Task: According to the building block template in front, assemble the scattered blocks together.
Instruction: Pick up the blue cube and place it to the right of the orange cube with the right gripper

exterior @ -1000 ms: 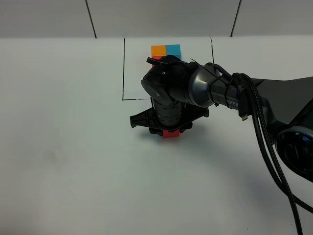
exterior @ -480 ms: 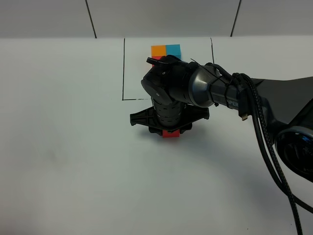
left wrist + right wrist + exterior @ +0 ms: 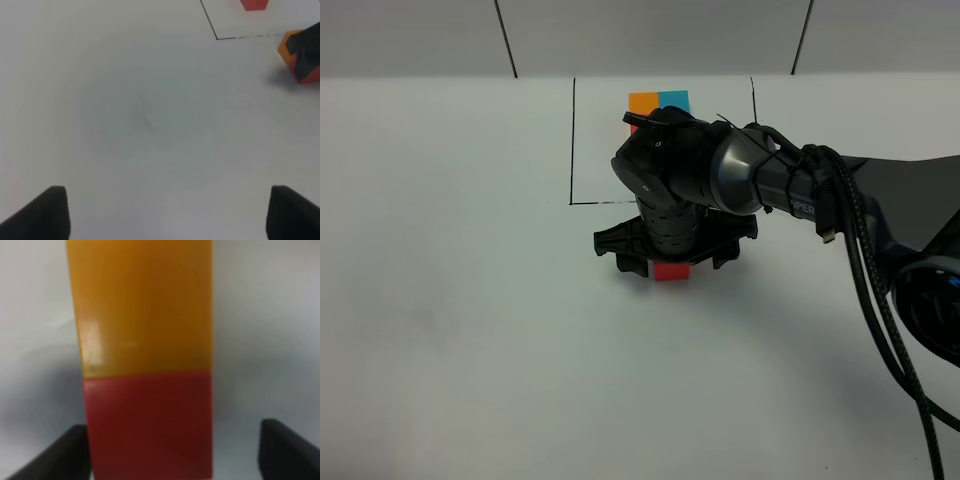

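The scattered blocks (image 3: 300, 60) in sight are two, the orange block (image 3: 142, 305) and the red block (image 3: 150, 425). They sit face to face as one oblong with no gap at the seam. The pair lies flat on the white table (image 3: 450, 330), just outside the black outline (image 3: 573, 140), in front of its near line. Its long axis runs roughly square to that line, with the orange end toward the outline and the red end away from it. From the high camera only the red end shows, and the rest is under the wrist.

The table is matt and plain, with a soft shadow around the pair. Beyond the outline's far side rises a pale grey wall (image 3: 650, 35) crossed by two dark slanting seams.

The building block template (image 3: 660, 101) lies inside the outline, toward its far side. Its orange and cyan cubes sit side by side, and its red cube is next to the orange one on the side toward the near line. The right arm (image 3: 790, 190) hides most of that red cube from above.

The right gripper (image 3: 672, 258) hangs straight over the pair with its jaws spread wider than the blocks. One finger looks close against the red block's side, the other stands clear of it, and nothing is clamped. The left gripper (image 3: 170, 215) is well outside the outline, off its near-left corner. Its two dark fingertips are far apart and only bare table lies between them.
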You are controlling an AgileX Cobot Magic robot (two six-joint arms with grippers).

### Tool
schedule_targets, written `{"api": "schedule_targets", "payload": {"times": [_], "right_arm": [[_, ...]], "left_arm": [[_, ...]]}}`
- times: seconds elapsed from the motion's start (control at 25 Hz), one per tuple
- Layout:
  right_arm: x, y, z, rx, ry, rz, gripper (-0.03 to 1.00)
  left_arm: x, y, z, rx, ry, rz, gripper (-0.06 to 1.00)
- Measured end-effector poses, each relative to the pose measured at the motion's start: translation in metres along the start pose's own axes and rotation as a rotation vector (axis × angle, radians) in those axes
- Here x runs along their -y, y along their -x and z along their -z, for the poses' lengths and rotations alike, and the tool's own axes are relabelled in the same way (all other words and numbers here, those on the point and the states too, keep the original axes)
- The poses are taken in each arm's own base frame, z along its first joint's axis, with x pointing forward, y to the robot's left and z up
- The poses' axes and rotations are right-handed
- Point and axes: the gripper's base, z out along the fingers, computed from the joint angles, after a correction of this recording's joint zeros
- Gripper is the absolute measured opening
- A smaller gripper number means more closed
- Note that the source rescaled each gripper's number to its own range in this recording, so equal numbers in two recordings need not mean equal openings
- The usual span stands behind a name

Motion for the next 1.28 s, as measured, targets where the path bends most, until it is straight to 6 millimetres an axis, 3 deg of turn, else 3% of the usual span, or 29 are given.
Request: {"api": "schedule_targets", "payload": {"times": [0.12,0.32,0.56,0.76,0.88,1.28], "right_arm": [[0.004,0.002,0.021,0.023,0.015,0.042,0.73],[0.028,0.008,0.052,0.061,0.035,0.07,0.74],[0.099,-0.006,0.05,0.04,0.012,0.056,0.74],[0.174,-0.016,0.063,0.072,-0.002,-0.026,0.74],[0.218,-0.022,0.06,0.051,-0.023,-0.081,0.74],[0.297,-0.026,0.03,0.046,0.016,-0.067,0.74]], "left_arm": [[0.0,0.0,0.0,0.0,0.0,0.0,0.83],[0.0,0.0,0.0,0.0,0.0,0.0,0.83],[0.0,0.0,0.0,0.0,0.0,0.0,0.83],[0.0,0.0,0.0,0.0,0.0,0.0,0.83],[0.0,0.0,0.0,0.0,0.0,0.0,0.83],[0.0,0.0,0.0,0.0,0.0,0.0,0.83]]}}
